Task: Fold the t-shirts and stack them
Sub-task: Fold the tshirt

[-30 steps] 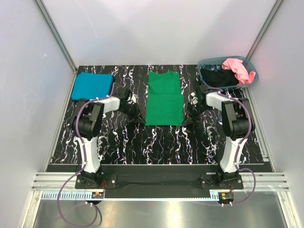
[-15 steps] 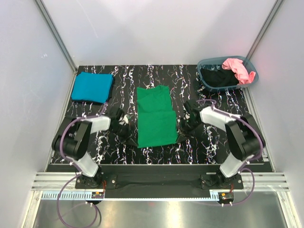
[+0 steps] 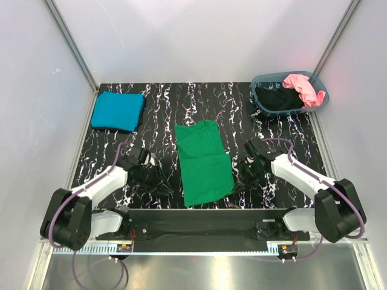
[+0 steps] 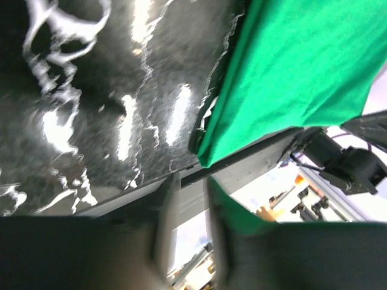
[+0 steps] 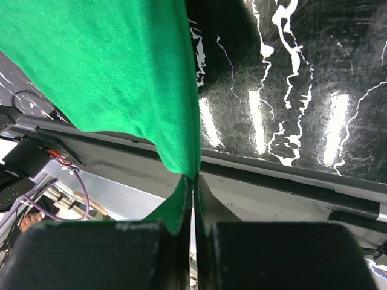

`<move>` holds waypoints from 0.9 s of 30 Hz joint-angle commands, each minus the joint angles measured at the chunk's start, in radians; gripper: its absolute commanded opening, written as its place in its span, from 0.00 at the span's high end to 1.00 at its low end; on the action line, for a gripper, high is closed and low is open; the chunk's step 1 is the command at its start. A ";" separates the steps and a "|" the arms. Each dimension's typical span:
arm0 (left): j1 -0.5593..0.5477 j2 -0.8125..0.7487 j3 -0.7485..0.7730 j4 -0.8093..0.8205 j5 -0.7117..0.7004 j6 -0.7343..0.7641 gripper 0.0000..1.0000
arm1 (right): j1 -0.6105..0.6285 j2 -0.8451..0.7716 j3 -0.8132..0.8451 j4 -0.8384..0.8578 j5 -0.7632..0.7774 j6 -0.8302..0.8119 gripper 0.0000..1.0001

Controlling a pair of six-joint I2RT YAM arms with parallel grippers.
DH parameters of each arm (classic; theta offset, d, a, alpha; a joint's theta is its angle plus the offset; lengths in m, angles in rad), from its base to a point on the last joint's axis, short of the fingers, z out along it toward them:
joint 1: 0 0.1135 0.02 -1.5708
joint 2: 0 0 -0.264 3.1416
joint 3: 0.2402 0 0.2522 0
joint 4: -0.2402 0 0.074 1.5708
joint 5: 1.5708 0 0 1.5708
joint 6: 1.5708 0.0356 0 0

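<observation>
Surface: the black marble-patterned surface with white veins (image 3: 272,130) carries all the cloth and the basket.
Green shirt: the bright green cloth t-shirt (image 3: 205,160) lies in the middle of the surface, folded into a long narrow strip running far to near. The strip slants slightly right toward the near end, which reaches the near edge of the surface.
Left hand (image 4: 192,181): low over the surface at the near left corner of the green shirt. Its fingers stand apart with a clear gap between them. A bit of green is reflected in one finger (image 4: 221,208), but the cloth lies clear of the hand.
Right hand (image 5: 193,184): at the near right corner of the green shirt, fingers pressed together on a pinch of its edge. The cloth rises off the surface to the fingertips.
Teal shirt: the teal blue cloth t-shirt (image 3: 118,110) sits folded into a neat rectangle at the far left corner, well apart from the green one.
Basket: the grey-blue plastic oval basket (image 3: 290,112) stands at the far right corner.
Basket contents: a pink cloth t-shirt (image 3: 302,87) is crumpled over the right side, and a black cloth t-shirt (image 3: 277,98) lies inside, left of the pink one.
</observation>
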 commanded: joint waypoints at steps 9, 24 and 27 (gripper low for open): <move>-0.162 -0.219 -0.137 0.168 -0.109 -0.330 0.53 | 0.007 -0.050 -0.048 0.013 -0.033 -0.002 1.00; -0.440 -0.003 -0.123 0.354 -0.304 -0.511 0.48 | 0.009 0.016 -0.003 0.002 -0.027 -0.044 1.00; -0.443 -0.018 -0.129 0.331 -0.321 -0.526 0.55 | 0.007 0.019 -0.014 0.008 -0.027 -0.045 1.00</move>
